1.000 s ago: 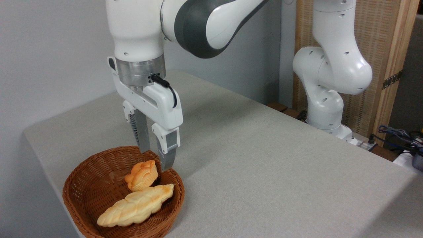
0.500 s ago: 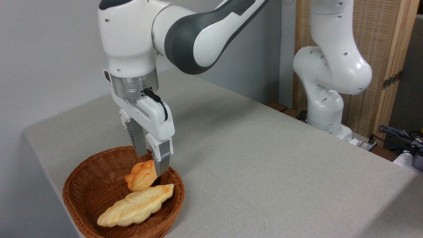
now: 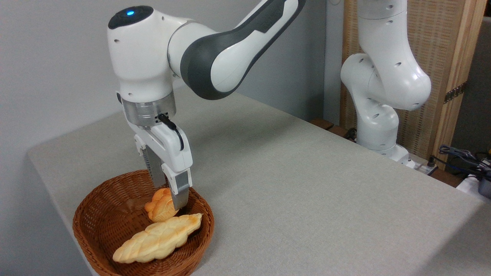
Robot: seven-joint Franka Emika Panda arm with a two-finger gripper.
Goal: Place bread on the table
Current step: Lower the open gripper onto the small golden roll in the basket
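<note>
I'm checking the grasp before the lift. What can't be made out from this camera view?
- Rear finger's contact with the bread: hidden behind the bun and the gripper body.
- Whether the jaws actually pinch it: unclear.
- Basket bottom edge: cut off by the frame.
- Basket floor under the braided loaf: covered.

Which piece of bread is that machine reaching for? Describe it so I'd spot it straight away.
Look at the brown wicker basket near the table's front left corner. Two breads lie inside; the gripper has its fingers down around the one at the back. That is the bread: a small, round, orange-golden bun with a lobed top, unlike the longer, paler braided loaf lying in front of it.
</note>
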